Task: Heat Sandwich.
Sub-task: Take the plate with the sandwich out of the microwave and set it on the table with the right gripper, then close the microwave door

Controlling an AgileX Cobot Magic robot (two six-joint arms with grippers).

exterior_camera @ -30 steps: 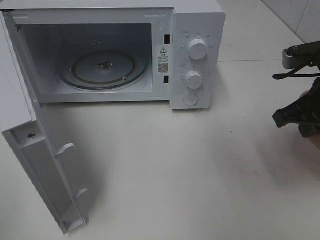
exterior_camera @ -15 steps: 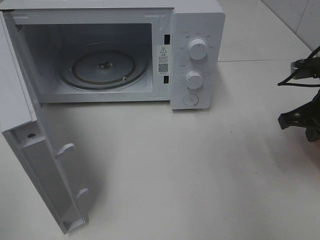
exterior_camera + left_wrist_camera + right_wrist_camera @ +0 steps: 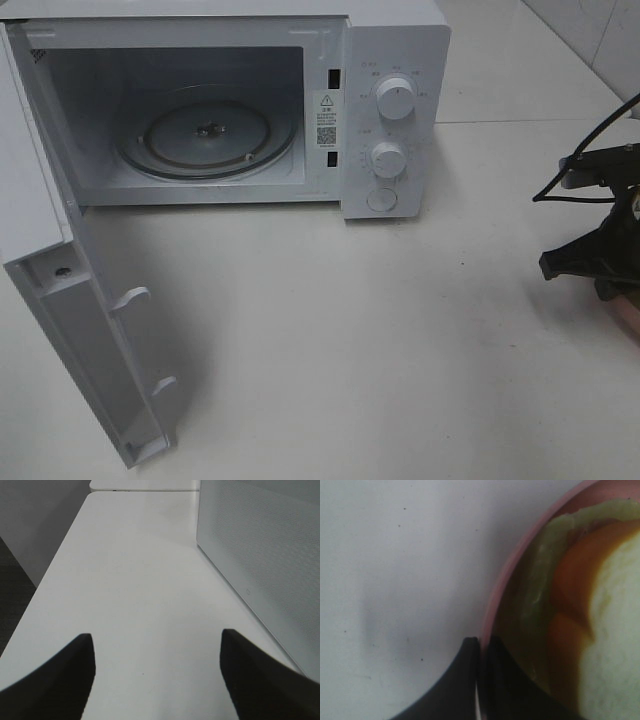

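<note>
Sitting on the desk (image 3: 330, 340), the microwave (image 3: 230, 100) is the biggest thing I see: door (image 3: 70, 330) swung wide toward me on the left side, cavity bare, glass turntable (image 3: 205, 135) with nothing on it. Two dials (image 3: 395, 98) and a round button on its panel, untouched. Desk between oven and right arm has nothing on it.

Right arm next. A second ago it sat higher at the right edge of the high view, half a second ago it had backed further out; now it has come down and slightly inward, right claw (image 3: 481, 680) low by the desk. Wrist view shows its tips pinched shut on the rim of the pink plate (image 3: 492, 605), one tip inside, one outside. Sandwich (image 3: 615, 630) lies on that plate, pale bread with greenish filling and orange at the edge, right against the inner tip. In the high view only a sliver of pink shows at the right edge, well apart from the oven.

Left claw (image 3: 157, 672) hovers beside the oven's side wall, tips spread wide, nothing between them.

My read: grip looks set, so the carry into the open cavity comes next. Thin rim grip, so the plate may tilt.
</note>
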